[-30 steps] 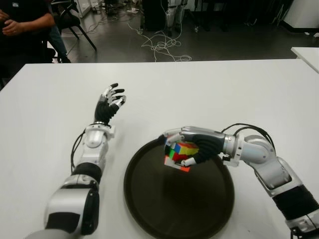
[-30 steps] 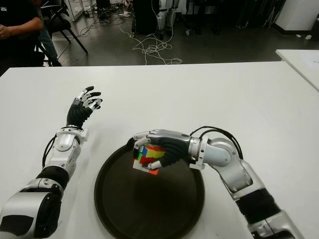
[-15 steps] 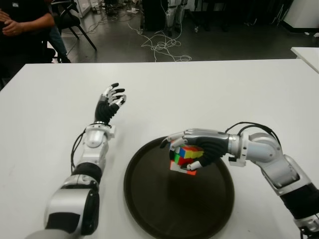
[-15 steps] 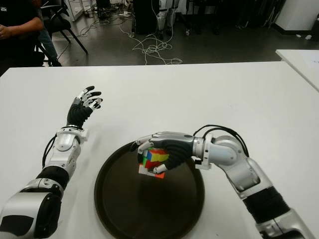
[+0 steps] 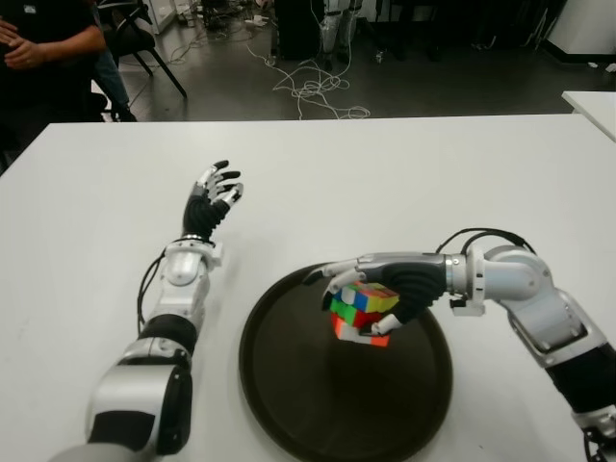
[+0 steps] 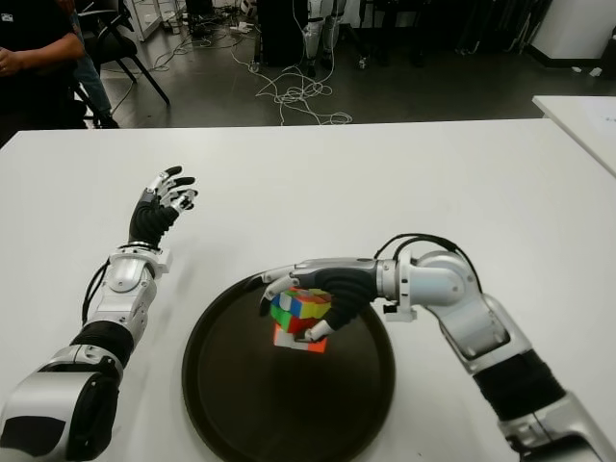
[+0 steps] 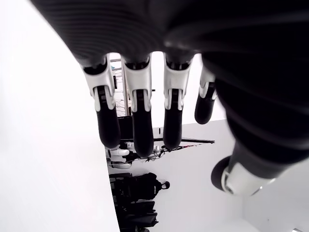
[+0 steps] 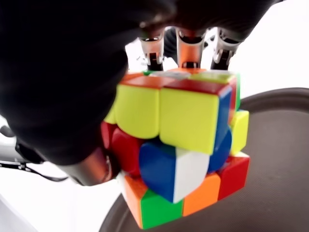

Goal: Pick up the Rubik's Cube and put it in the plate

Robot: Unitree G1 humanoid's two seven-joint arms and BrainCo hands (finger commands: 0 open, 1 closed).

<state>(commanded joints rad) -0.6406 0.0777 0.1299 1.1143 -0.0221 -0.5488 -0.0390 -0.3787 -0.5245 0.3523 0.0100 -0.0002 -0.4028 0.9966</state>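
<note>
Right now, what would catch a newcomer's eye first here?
The bright cube gripped in the right hand, just above the dark round plate near the table's front. Next, the left hand out to the plate's left with fingers spread, holding nothing.

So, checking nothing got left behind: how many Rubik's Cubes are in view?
1. The Rubik's Cube is gripped in the right hand above the dark plate; none elsewhere on the table.

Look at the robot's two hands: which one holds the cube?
The right hand, over the plate, grips the cube; the left hand is spread open and holds nothing.
</note>
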